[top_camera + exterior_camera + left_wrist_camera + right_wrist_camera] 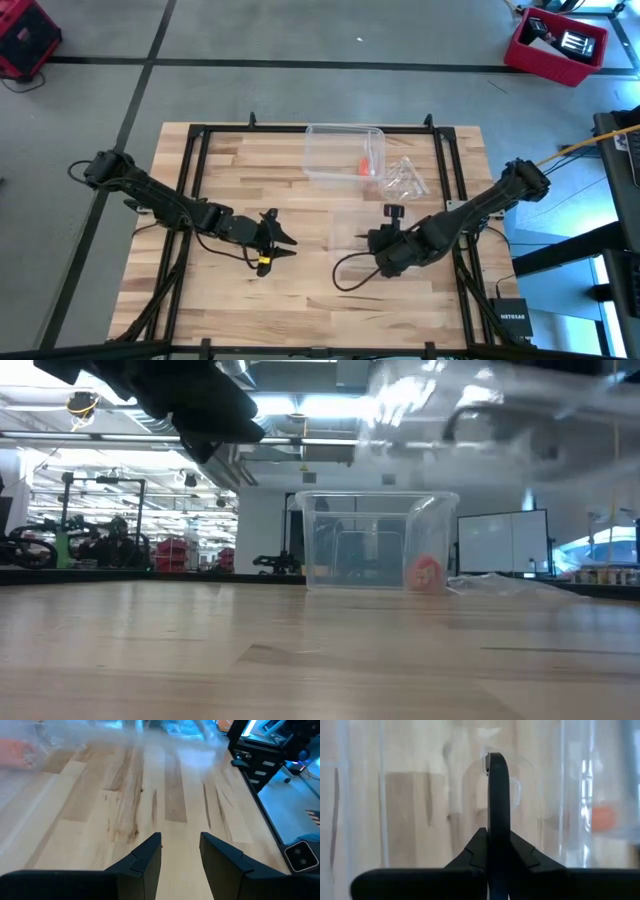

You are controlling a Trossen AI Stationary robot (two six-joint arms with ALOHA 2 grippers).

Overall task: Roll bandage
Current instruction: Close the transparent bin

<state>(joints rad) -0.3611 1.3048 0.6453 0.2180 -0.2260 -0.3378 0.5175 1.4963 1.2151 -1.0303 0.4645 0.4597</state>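
The bandage (365,165) is a small orange roll lying on the floor of the clear plastic box (345,150) at the table's far middle; it also shows in the low view (425,572) and in the right wrist view (604,817). My right gripper (366,238) is right of the table's middle, shut on a clear plastic lid (352,228) nearer than the box. My left gripper (282,240) stands open above bare wood left of centre, its fingers (145,860) with nothing between them. My right gripper pinches the clear lid between its two shut fingers (495,795), at a spot by a rounded tab (512,787). The fingers slant down from the table's right side. In the low view the lid (480,400) is lifted clear of the table.
A crinkled clear plastic bag (405,178) lies just right of the box. A black frame (195,150) runs along the tabletop's edges. Bare wood lies between the two grippers and toward the near edge.
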